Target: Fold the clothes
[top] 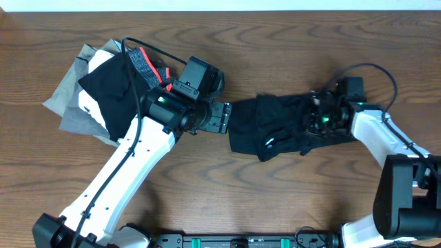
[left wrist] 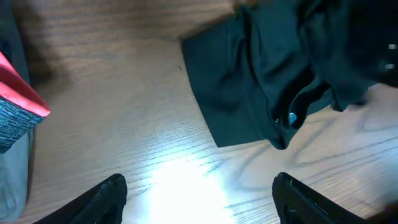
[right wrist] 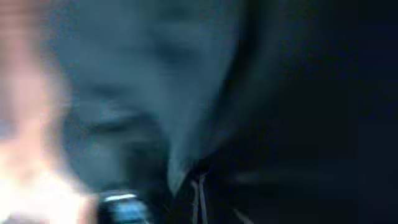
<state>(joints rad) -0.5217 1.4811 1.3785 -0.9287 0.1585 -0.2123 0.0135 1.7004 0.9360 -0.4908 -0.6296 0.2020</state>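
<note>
The black shirt (top: 265, 124) lies crumpled in a bunch on the wooden table, right of centre, with a small white mark on its front fold. In the left wrist view the shirt (left wrist: 261, 68) lies ahead and to the right. My left gripper (top: 222, 117) is open and empty, just off the shirt's left edge; its two fingers (left wrist: 199, 199) hang wide apart over bare wood. My right gripper (top: 315, 118) sits in the right side of the bunch. Its wrist view is filled with blurred dark shirt fabric (right wrist: 280, 93), and its fingers are hidden.
A pile of other clothes lies at the far left: grey cloth (top: 76, 96), a black garment (top: 114, 86) and a red item (top: 145, 65), partly under my left arm. The red item (left wrist: 22, 93) shows at the left wrist view's left edge.
</note>
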